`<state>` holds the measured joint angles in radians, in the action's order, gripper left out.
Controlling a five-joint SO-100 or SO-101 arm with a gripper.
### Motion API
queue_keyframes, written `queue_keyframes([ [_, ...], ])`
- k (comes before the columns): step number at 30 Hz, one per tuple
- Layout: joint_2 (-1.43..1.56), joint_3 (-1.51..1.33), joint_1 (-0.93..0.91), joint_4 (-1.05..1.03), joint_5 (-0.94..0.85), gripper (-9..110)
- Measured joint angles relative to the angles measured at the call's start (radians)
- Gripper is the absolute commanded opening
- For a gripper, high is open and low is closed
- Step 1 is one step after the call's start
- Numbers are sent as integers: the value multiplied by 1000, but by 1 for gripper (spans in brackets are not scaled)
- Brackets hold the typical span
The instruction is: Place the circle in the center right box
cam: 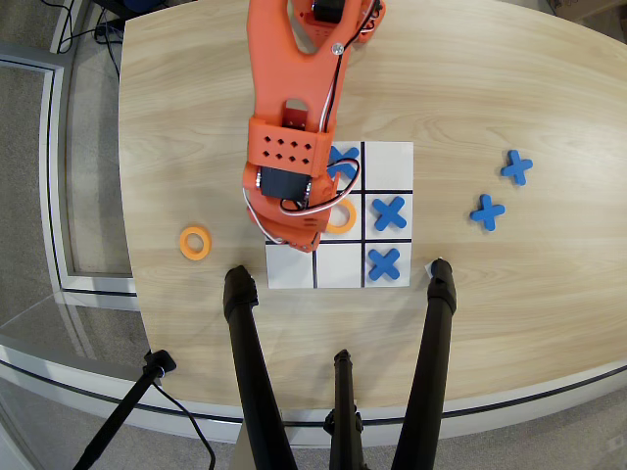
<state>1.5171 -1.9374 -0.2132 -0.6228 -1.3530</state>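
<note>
Seen from overhead, my orange arm reaches down from the top edge. Its gripper (291,235) hangs over the left cell of the middle row on the white nine-cell board (290,266). That cell, the center left box, is hidden under the gripper head. The circle does not show; anything between the fingers is covered by the gripper body. Whether the jaws are open or shut cannot be made out. Another orange ring (342,217) lies in the board's central cell, partly covered by the gripper.
Blue crosses lie in the top middle cell (344,161), the middle row's right cell (390,213) and the bottom right cell (384,262). A loose orange ring (195,242) lies on the table left of the board. Two blue crosses (516,167) (487,211) lie at right. Black tripod legs (438,313) cross the near edge.
</note>
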Motion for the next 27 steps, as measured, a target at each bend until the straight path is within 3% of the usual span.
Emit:
queue_keyframes([
  [11, 411, -26, -43, -284, -35, 16],
  [20, 951, -466, -14, -347, -118, 16],
  [27, 1333, -853, 178, -351, -175, 16],
])
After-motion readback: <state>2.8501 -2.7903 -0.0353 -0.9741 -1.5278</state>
